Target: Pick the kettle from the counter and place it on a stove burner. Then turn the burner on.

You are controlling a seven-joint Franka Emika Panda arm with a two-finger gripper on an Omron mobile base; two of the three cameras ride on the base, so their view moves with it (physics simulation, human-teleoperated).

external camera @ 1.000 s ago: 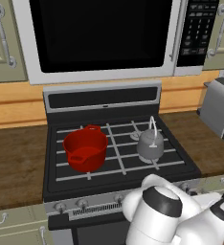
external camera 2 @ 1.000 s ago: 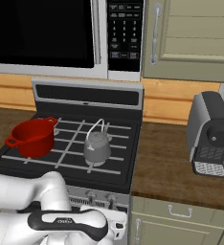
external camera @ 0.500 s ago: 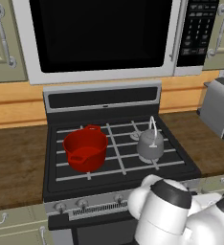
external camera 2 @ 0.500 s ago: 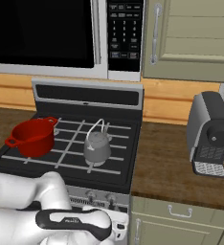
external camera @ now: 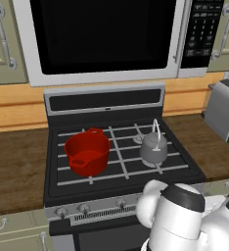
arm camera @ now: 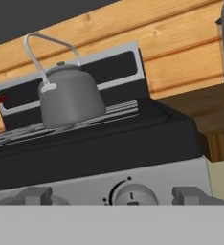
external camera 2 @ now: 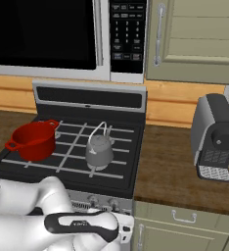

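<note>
The white arm [external camera: 185, 215] has shifted to the right in front of the stove. Grey kettle [external camera: 153, 147] sits upright on the right front burner grate, beside the red pot [external camera: 87, 152]. Jaw opening cannot be told.

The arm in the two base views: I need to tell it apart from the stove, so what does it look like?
The arm has rounded, glossy white shells. In the left base view one joint carries a dark grey cap with a pale ring. In the right base view a long black band with small white lettering, too small to read, runs along a white segment.
</note>
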